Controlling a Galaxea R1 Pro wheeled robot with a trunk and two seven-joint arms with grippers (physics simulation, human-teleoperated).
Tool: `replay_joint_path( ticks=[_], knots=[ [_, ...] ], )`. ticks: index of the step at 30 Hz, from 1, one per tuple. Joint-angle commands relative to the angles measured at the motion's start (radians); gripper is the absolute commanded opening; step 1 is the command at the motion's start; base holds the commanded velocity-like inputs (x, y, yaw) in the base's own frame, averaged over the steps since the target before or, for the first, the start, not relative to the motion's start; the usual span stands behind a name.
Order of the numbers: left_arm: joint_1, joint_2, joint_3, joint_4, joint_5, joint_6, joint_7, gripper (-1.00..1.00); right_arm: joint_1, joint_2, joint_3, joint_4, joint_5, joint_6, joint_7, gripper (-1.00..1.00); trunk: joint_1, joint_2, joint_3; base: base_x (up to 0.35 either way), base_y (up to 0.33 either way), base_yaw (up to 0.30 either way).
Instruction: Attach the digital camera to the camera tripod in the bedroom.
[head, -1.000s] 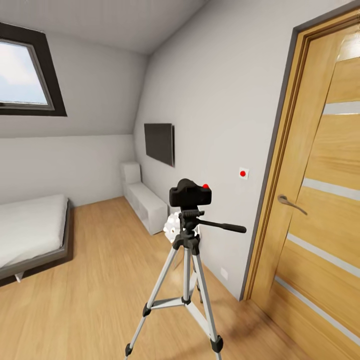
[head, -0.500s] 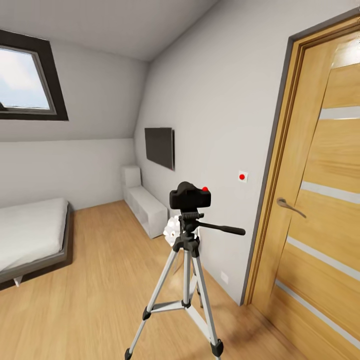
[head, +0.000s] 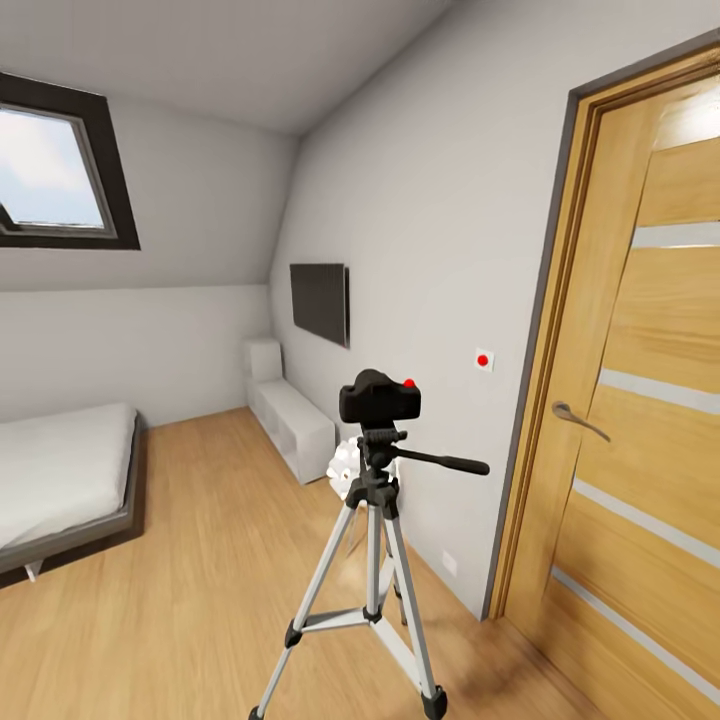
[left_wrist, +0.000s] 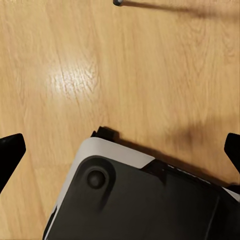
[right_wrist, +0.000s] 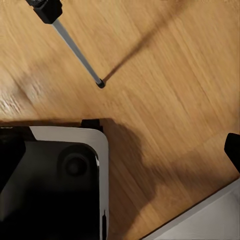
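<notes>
Camera: small black boxy digital camera (head: 380, 397) with a red dot, seated on the tripod head — apparently already attached.
Tripod: silver-legged camera tripod (head: 372, 560) on the light wood floor (head: 170, 600), near the wooden door (head: 640, 420); pan handle points toward the door.
Jaws: both spread wide, empty, pointed at the floor beside the robot's base — well below the camera.
Room: open floor toward the grey bed (head: 60, 490).

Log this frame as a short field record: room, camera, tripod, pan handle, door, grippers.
room: attic bedroom, skylight, bed at left
camera: digital camera sits on the head of the camera tripod
tripod: upright on wood floor, legs spread
pan handle: points toward the door
door: closed
grippers: left gripper fingertips wide apart, holding nothing; right gripper state unclear
</notes>
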Motion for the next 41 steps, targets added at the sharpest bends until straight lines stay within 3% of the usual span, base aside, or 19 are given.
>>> replay_joint_path(
  ticks=[1,13,41],
  knots=[
    [0.0,0.0,-0.008,-0.001,0.007,0.001,0.004,1.0,-0.001,-0.001,-0.009,0.003,0.009,-0.006,0.002,1.0,0.0,-0.001,0.001,0.0,0.0,0.0],
    [0.0,0.0,-0.009,-0.001,0.007,0.001,0.004,1.0,-0.001,0.001,-0.008,0.003,0.011,-0.003,0.002,1.0,0.0,-0.001,0.014,0.0,0.0,0.0],
    [0.0,0.0,-0.009,-0.002,0.007,0.001,0.004,1.0,-0.001,0.012,-0.005,0.003,0.015,-0.01,0.008,1.0,0.0,-0.001,0.015,0.0,0.0,0.0]
  ],
)
